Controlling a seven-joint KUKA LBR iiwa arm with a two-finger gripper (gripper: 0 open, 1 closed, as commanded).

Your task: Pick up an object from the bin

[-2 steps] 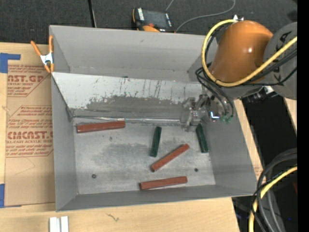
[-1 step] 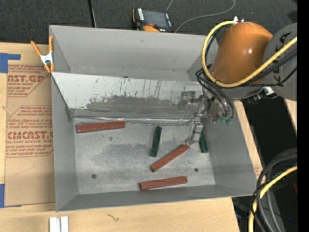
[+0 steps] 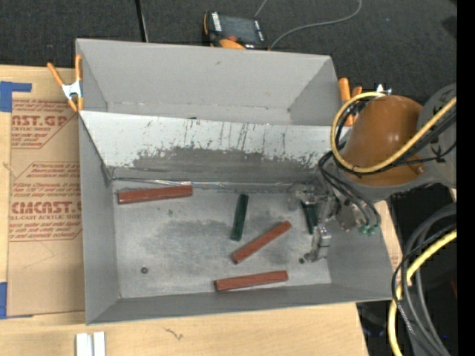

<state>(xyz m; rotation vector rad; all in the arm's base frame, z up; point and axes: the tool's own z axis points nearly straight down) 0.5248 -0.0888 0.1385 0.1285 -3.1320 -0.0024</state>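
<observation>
Near bin [image 3: 104, 273] front: red-brown bar [image 3: 251, 280] lying flat. Behind it, a slanted red-brown bar [image 3: 260, 242], near the end effector [image 3: 318, 236], which is low at the floor's right side, just right of that bar. Can't tell if it's open or closed. Dark green bar [image 3: 238, 217] mid-floor. Far left, another red-brown bar [image 3: 156, 194] near the back wall.

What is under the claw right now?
A partly covered dark green bar shows right at the claw; the slanted red-brown bar lies just left of it. The spot directly beneath is covered.
</observation>
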